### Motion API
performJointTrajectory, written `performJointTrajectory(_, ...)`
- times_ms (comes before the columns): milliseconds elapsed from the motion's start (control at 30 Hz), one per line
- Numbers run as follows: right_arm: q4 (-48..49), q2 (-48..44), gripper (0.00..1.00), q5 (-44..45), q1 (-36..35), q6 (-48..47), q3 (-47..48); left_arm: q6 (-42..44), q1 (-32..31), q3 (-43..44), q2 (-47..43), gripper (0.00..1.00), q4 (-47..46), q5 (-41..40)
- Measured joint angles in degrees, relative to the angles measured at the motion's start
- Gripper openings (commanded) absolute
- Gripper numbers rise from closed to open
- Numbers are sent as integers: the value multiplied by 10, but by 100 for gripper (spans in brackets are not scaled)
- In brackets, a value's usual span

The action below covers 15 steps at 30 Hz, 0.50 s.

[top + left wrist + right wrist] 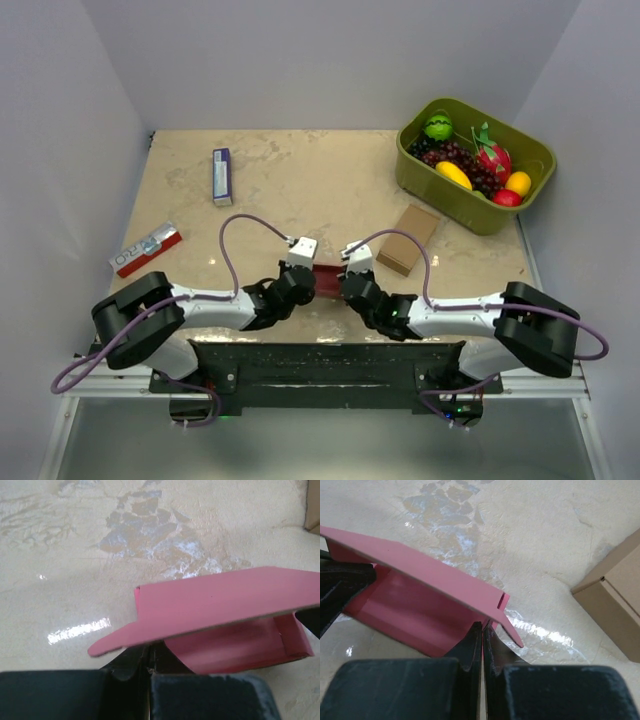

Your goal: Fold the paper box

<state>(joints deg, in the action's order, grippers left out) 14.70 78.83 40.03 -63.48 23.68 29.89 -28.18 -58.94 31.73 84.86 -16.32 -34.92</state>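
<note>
Squarely between both pincers, near six o'clock on the table (300, 190): paper box (327, 277) (225, 600) (420, 580), pink-red card, partly folded, one flat panel uppermost with a flap slanting beneath and a small tab jutting from the corner. Gripped at its nine o'clock end by left gripper (306, 283) (149, 662), jaws pressed together on a thin edge of card. Gripped at its three o'clock end by right gripper (347, 285) (482, 630), jaws likewise pinched tight on the card. Further out, at about two o'clock from the card, brown cardboard box (408, 239) (615, 605), lying flat, apart from it. Beyond that, in the far two o'clock corner, green basket (530, 150) filled with fruit. Toward eleven o'clock, blue-and-white packet (222, 176); toward nine o'clock, red-and-white packet (146, 249) close to the table's edge.
</note>
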Motion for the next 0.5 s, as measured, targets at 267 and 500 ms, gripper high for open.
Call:
performJointTrajectory(267, -4, 12, 0, 14, -62, 52, -3, -28, -23, -55, -5, 0, -20, 34)
performJointTrajectory(500, -39, -2, 16, 28, -93, 95, -3, -33, -31, -76, -19, 0, -35, 23)
